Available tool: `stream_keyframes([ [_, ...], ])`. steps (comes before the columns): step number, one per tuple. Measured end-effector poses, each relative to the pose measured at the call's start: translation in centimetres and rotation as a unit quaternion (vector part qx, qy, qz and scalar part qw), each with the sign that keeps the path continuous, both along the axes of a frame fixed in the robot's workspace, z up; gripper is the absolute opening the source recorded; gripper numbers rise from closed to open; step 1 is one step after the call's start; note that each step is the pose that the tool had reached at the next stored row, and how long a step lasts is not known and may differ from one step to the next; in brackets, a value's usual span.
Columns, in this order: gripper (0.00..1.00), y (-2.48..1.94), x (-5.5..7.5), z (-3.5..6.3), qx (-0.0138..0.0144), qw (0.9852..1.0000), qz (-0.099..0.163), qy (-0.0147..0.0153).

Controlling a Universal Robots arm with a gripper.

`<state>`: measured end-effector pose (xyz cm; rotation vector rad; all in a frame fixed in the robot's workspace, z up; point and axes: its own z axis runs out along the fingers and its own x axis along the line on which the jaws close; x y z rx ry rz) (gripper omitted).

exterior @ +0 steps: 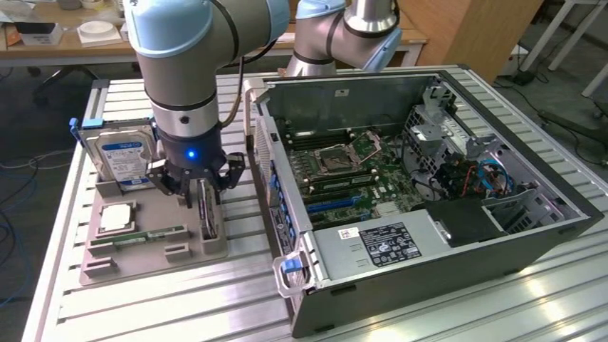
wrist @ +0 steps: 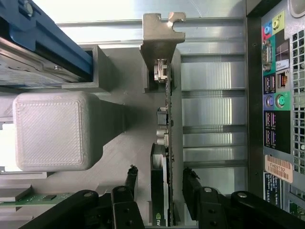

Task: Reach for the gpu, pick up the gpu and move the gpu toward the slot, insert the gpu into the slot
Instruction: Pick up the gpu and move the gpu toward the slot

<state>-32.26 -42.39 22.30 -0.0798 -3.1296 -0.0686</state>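
Dark, thin card: I judge the gpu [wrist: 162, 119] light, stiff, fragile, best pinched across its flat faces; my gripper [wrist: 160, 174] straddles it at lower centre, open, holding nothing.

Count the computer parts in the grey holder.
4: hard drive at the far end, processor and memory stick on the near part, gpu on edge beside the case. The arm may hide others.
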Motion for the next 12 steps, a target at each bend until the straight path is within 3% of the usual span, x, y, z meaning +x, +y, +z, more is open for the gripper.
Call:
stream_keyframes([
  [5,0.49,0.00,0.00,0.00,0.0000,1.0000,0.000,0.0000],
  [6,0.42,0.00,0.00,0.00,0.0000,1.0000,0.000,0.0000],
  [12,0.40,0.00,0.00,0.00,0.0000,1.0000,0.000,0.0000],
])
